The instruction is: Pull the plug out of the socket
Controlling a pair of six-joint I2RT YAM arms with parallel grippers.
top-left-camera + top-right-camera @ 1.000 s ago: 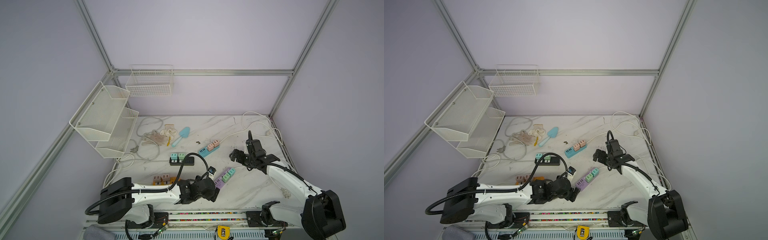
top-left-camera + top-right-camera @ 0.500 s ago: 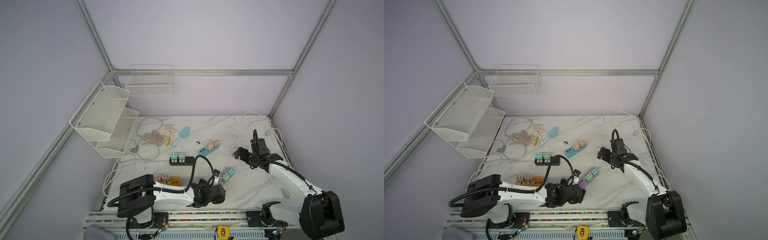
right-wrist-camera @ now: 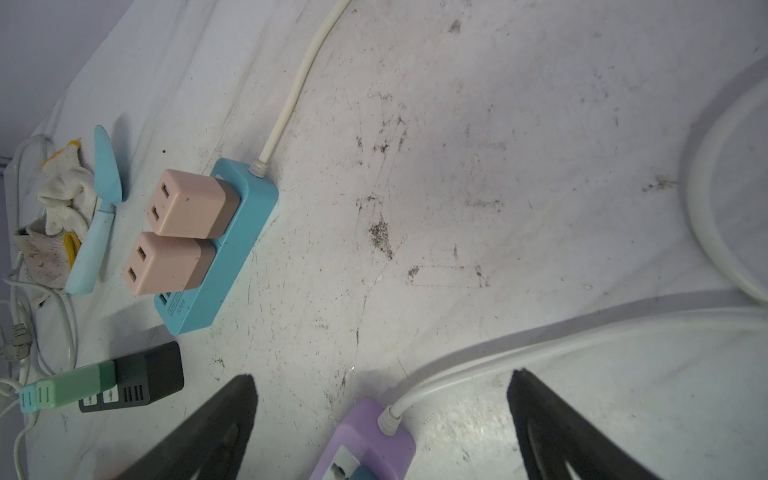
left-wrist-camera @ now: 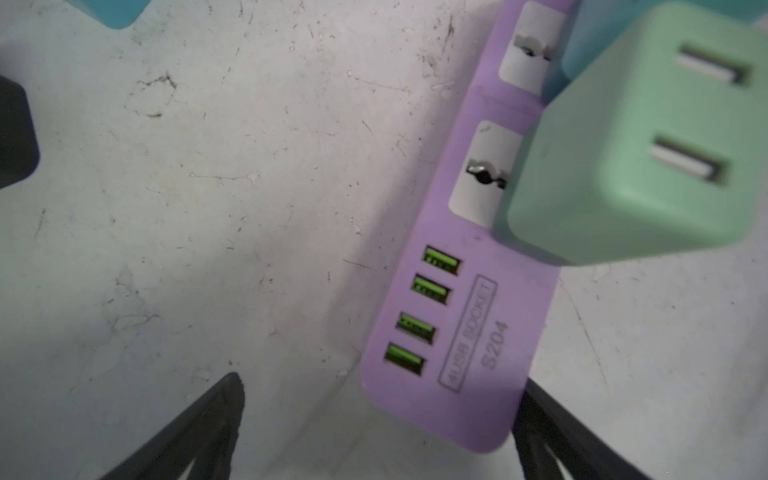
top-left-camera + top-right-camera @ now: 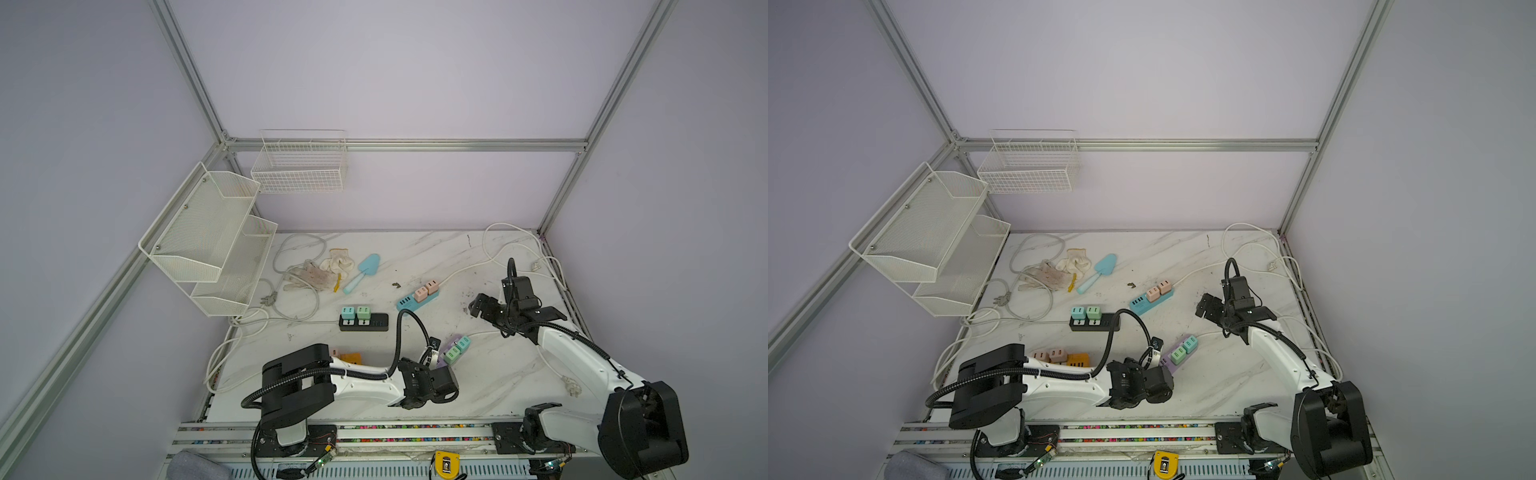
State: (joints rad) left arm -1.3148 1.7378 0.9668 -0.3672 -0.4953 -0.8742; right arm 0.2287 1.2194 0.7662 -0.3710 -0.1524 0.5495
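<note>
Plug: mint-green cube plug (image 4: 623,166) seated in the purple plastic power strip (image 4: 457,332), just beside a teal plug (image 5: 463,343) (neither is pulled out).
Strip: flat on the white marble worktop (image 4: 208,208), near its front edge.
Left fingers (image 4: 199,432): spread wide, holding nothing, either side of the strip's USB end.
Right fingers (image 3: 216,428): spread wide, holding nothing, over the strip's cord end.

Robot lab test cell. Silver aluminium extrusion frame (image 5: 415,145) around plain lilac wall panels (image 5: 395,62). White marble-pattern tabletop (image 5: 419,255), white-and-black robot arms (image 5: 365,386) mounted on front metal rail (image 5: 374,434), white wire-mesh shelves (image 5: 208,232) hung on wall.
</note>
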